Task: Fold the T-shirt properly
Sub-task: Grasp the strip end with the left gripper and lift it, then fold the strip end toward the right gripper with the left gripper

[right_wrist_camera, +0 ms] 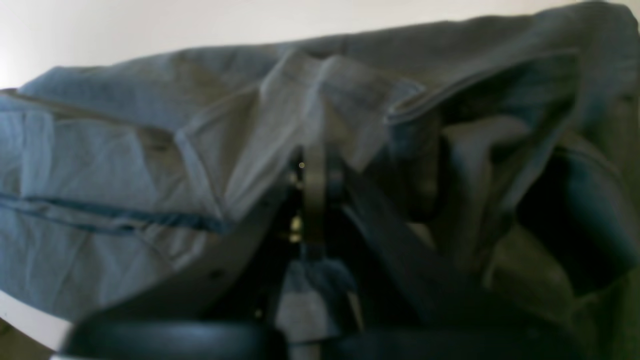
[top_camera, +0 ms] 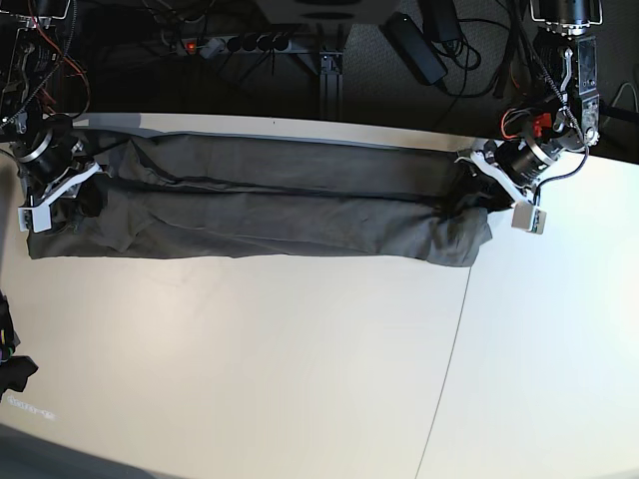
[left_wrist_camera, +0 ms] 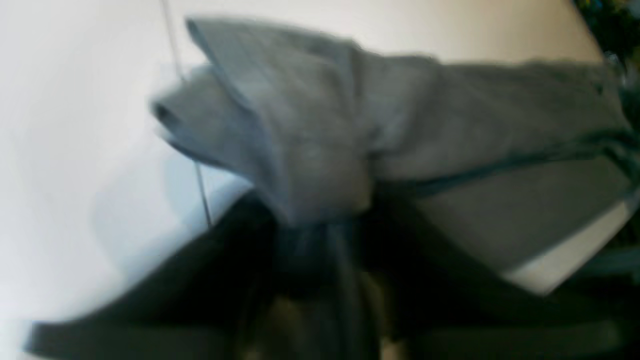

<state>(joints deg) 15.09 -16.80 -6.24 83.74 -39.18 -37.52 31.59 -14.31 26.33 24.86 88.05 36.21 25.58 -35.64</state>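
Base view, left to right: right gripper (top_camera: 72, 190) sits at the far-left end of the T-shirt (top_camera: 270, 205), jaws closed above the cloth. The shirt lies as one long narrow band along the table's (top_camera: 300, 359) back edge, sides already folded in lengthwise. At the band's other end, the left gripper (top_camera: 469, 195) meets the cloth.

Right wrist view: narrow jaws, fabric bunched below the tips; grip looks empty. Left wrist view: blurred; a pinch of fabric gathers at the jaws, which are closing on it.

Judgement: lengthwise folds done. Crosswise folding left, bringing one end over the other, then squaring up. Band looks rumpled near both ends; may need smoothing.
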